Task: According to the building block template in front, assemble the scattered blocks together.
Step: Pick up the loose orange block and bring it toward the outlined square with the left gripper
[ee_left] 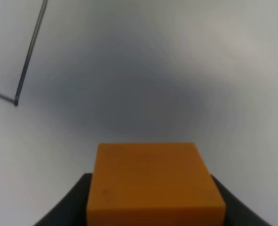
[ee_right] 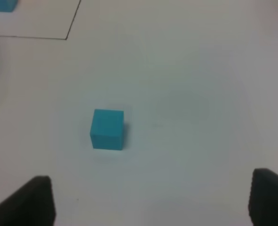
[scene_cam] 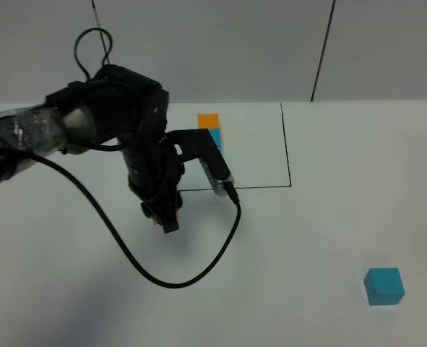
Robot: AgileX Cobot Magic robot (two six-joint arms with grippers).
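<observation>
Far left of the exterior view: left arm reaches in over the desk [scene_cam: 329, 217], black cable [scene_cam: 126, 249] looping under it. Left claw [scene_cam: 167, 217] points down and is clamped on the orange cube [ee_left: 154, 182]. The wrist view shows the cube filling the gap between the two dark fingers [ee_left: 70, 205]. From above only a sliver of orange shows under the arm, so I can't tell if the cube is resting on the desk or lifted just off it.

Next right, farther back: the template [scene_cam: 211, 129], orange half far, teal half near, long axis running away from the camera. It sits inside the thin black outline [scene_cam: 288, 155] and is partly hidden by the arm. The held cube is just outside the outline's near edge.

Far right, near side: the teal cube [scene_cam: 384, 285], alone on bare desk, well apart from the held orange cube and from the template.

Right claw [ee_right: 148, 202] isn't visible from above. Its own camera shows the fingers spread wide with nothing between them. The teal cube sits ahead of that claw, offset toward one finger, not centred in the gap.

Judgement: the blocks aren't joined yet. The teal cube lies right of and nearer than the left claw, and the right arm is probably the closer one. Either the right claw fetches it, or the left carries orange across.
</observation>
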